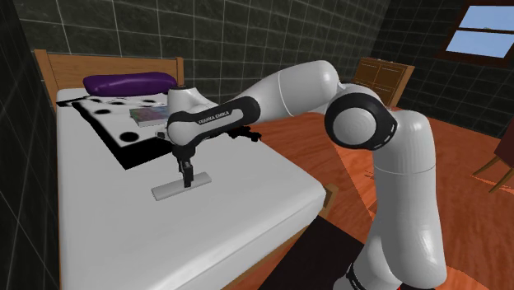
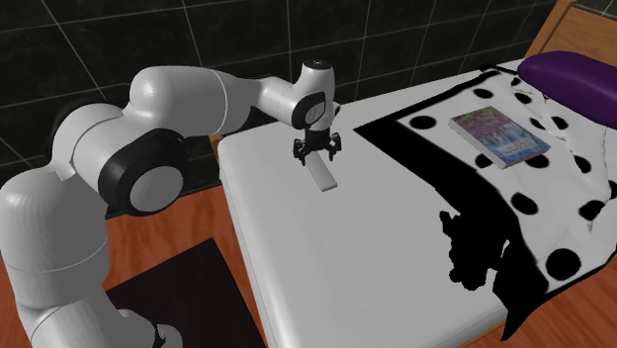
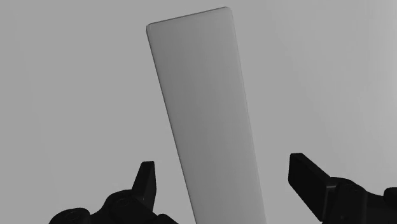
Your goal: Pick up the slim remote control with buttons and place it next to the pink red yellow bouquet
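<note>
My gripper (image 3: pixel 222 164) holds its fingers apart on either side of the slim grey remote (image 3: pixel 200 108), which lies flat on the white bed (image 1: pixel 107 222). It looks light, stiff and smooth, so I would clasp its long edges near mid-length. The flat, colourful book (image 2: pixel 499 136) lies well beyond.

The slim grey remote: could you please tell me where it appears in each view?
Shoulder view: the remote lies on the white bed, left of centre, under the gripper.
Second exterior view: the remote is at upper middle, below the gripper.
Wrist view: the remote is central, between the open fingers, untouched.
Shared landmark: the gripper over it.
</note>
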Robot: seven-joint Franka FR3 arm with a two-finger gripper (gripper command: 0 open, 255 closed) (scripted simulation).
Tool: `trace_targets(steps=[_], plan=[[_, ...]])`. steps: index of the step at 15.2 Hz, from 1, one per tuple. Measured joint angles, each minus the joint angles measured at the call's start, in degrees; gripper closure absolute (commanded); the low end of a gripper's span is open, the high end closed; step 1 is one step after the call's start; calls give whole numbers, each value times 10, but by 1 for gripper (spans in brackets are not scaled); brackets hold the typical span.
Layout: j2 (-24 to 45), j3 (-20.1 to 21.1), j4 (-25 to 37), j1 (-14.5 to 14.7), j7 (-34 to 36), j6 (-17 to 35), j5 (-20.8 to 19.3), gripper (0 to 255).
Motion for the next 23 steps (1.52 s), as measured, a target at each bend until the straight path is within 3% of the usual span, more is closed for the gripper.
trace_targets(steps=[11,12,23], plan=[[21,0,-14,0,-1,35,0,0],[21,0,-14,0,-1,35,0,255],[20,0,-11,0,-2,31,0,255]])
